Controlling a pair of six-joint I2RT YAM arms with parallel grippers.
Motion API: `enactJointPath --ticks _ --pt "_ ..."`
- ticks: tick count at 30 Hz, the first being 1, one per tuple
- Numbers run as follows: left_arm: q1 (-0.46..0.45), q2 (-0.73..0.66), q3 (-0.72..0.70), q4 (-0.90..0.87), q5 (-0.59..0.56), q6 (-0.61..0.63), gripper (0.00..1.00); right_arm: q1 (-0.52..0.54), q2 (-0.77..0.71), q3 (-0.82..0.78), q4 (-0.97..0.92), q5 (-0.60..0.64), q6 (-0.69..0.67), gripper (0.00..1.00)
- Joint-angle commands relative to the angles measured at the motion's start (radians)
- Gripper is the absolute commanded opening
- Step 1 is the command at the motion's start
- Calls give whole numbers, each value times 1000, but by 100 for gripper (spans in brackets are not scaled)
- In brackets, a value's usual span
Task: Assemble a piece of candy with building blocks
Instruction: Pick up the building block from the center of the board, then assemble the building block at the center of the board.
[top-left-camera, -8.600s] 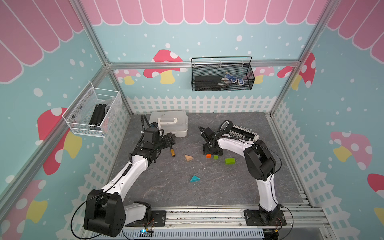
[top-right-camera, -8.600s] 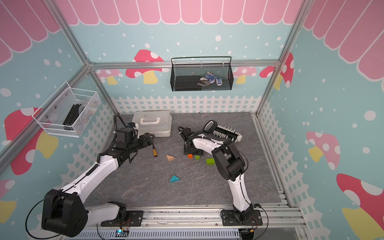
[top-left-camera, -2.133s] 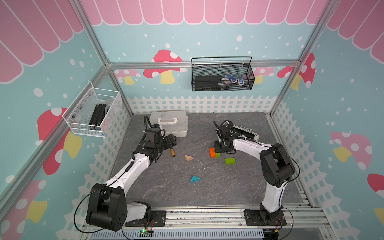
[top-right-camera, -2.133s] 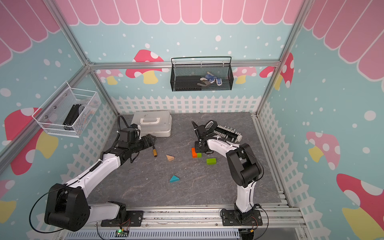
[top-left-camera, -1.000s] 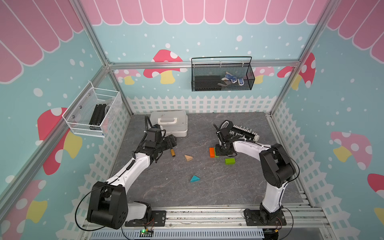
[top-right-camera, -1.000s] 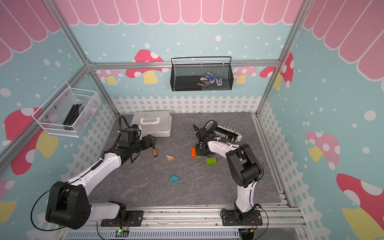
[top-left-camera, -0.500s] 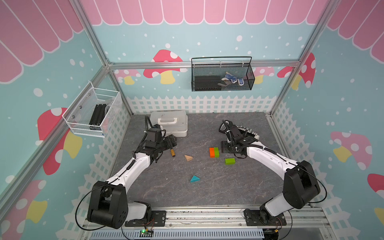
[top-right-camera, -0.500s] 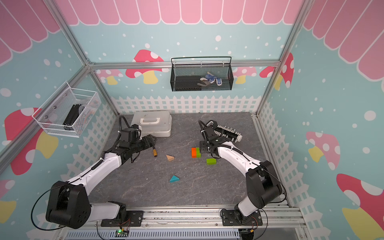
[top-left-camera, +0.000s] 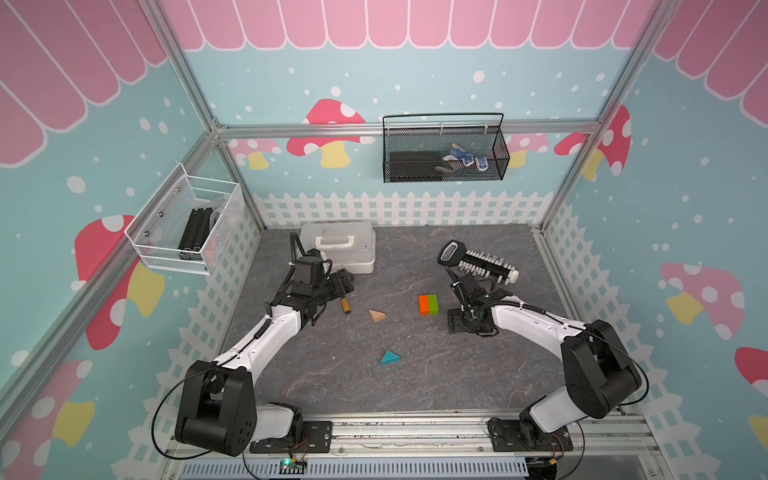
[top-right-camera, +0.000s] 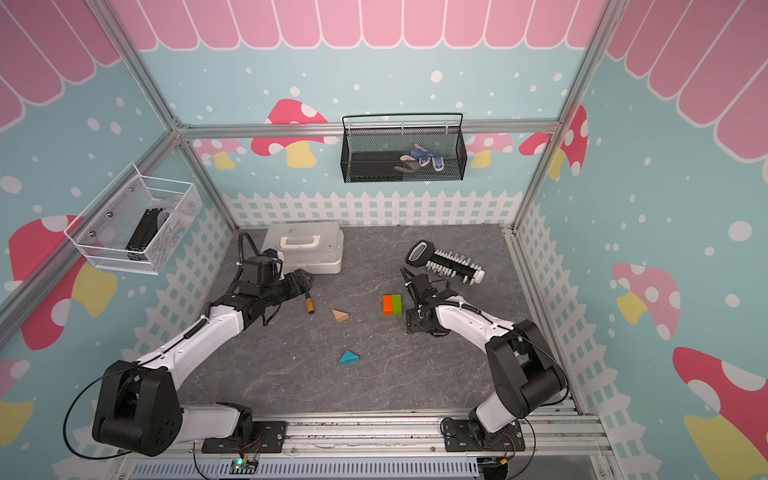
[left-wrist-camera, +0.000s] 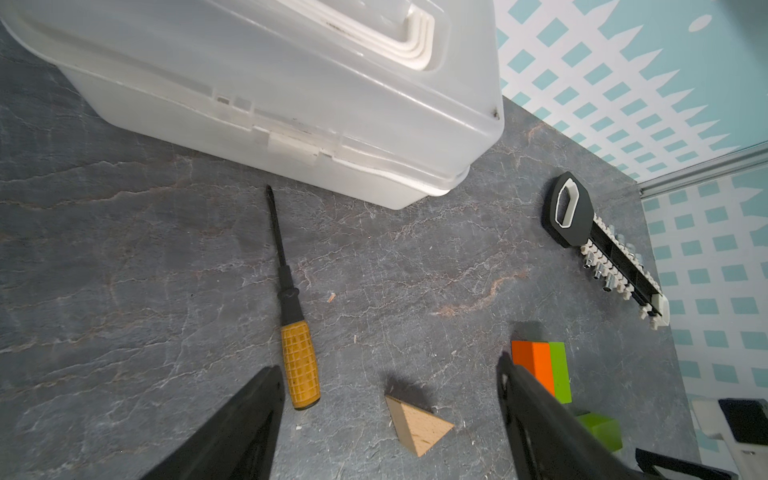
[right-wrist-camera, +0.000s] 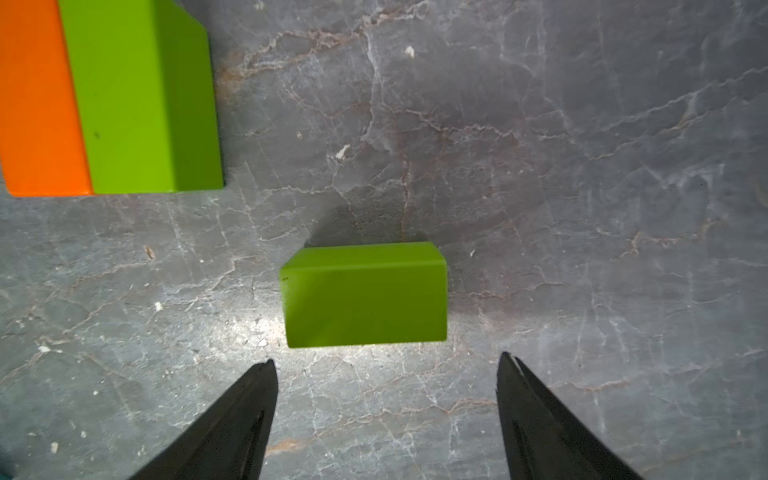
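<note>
Top views: grey veined tabletop (top-left-camera: 332, 386), mushroom-print walls (top-left-camera: 291, 83); left jaws apart, right jaws apart.

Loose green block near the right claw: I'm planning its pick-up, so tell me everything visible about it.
The loose green block is a lime cuboid, smooth and painted-looking. It lies flat on the grey marbled tabletop, apart from the joined orange block and second green block. Only the tabletop touches it. The right claw hovers open above it, hiding it in both top views.
</note>
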Motion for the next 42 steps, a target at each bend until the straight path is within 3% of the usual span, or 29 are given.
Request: enactJointPath --ticks 1,6,13,16,27,42 --pt "5 11 -8 21 13 -8 84 -1 43 35 4 13 -10 82" --pt "5 13 -9 21 10 -7 84 0 95 57 31 6 -15 80" --pt "5 15 -8 19 8 -5 84 1 115 71 51 13 -8 58" --pt "5 15 -5 14 9 -3 84 3 114 70 49 5 -4 53" --pt "5 18 3 10 15 -3 84 175 124 188 -24 40 108 51" --pt "5 -4 7 -10 -1 12 84 211 234 271 -44 33 163 52"
